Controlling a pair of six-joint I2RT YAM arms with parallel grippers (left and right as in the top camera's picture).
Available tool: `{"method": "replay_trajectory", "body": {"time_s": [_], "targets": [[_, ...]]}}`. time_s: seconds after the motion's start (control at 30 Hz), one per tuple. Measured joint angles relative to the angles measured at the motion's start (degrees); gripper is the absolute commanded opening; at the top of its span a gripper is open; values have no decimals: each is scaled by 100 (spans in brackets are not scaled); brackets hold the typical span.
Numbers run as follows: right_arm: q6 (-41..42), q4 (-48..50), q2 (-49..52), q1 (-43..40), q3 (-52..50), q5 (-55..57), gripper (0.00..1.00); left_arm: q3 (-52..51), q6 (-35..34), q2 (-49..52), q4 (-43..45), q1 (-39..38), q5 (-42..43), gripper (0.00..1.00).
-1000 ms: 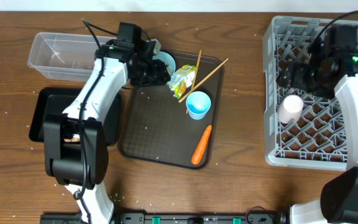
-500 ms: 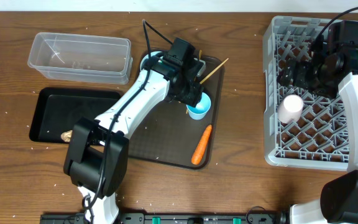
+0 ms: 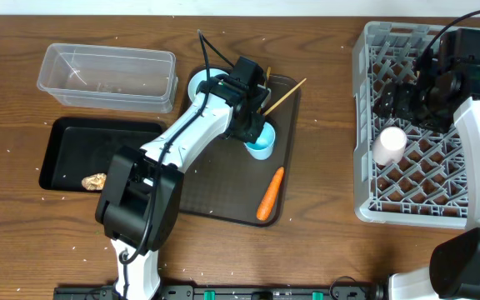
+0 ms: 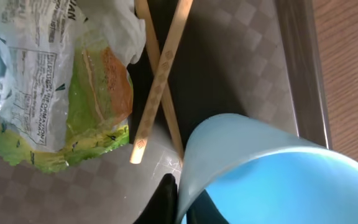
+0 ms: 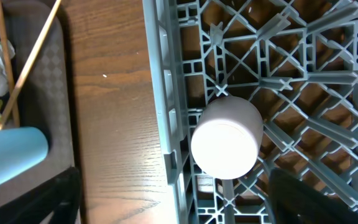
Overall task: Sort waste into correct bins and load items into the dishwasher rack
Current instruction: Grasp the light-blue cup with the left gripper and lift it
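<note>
My left gripper [image 3: 254, 132] is shut on the rim of the light blue cup [image 3: 262, 147]; in the left wrist view one finger [image 4: 164, 200] is outside the cup [image 4: 272, 168] and one inside. The wrapper [image 4: 61, 87] and the chopsticks [image 4: 160, 68] lie just beyond it. The carrot [image 3: 270, 193] lies on the tray. The brown lump [image 3: 96, 180] is in the black bin [image 3: 65, 146]. The clear tub [image 3: 107, 77] stands behind. My right gripper [image 3: 400, 104] is open above the rack [image 3: 365, 125], over the upturned pinkish-white cup [image 5: 225, 140]. The bowl [image 3: 197, 83] is partly hidden. The plate is out of view.
The dark brown serving tray [image 3: 215, 192] holds the cup, chopsticks [image 3: 287, 93], wrapper and carrot. Bare wooden table [image 3: 327, 125] separates the tray from the rack. The light blue cup also shows at the left edge of the right wrist view [image 5: 11, 162].
My left arm has swung right, from beside the clear tub across the tray to the light blue cup, and now grips its rim. The right arm has not moved.
</note>
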Motion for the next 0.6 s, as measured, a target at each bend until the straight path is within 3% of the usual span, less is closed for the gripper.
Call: {"method": "replay_trajectory", "body": {"time_s": [0.13,0.23,0.43,0.6], "targets": [[-13,-42,0,11,0,-11,77,0,-46,-2,-39,15,66,6],[-162,-13,0,61,-2,-249,77,0,-66,-22,-72,114,573,6],[-837,713,0,286,-181,-1794,77,20,-68,-481,225,866,2590,6],[-1158,2072,0,643,-809,-3432,74,61,-35,-669,584,1639,4754,6]]}}
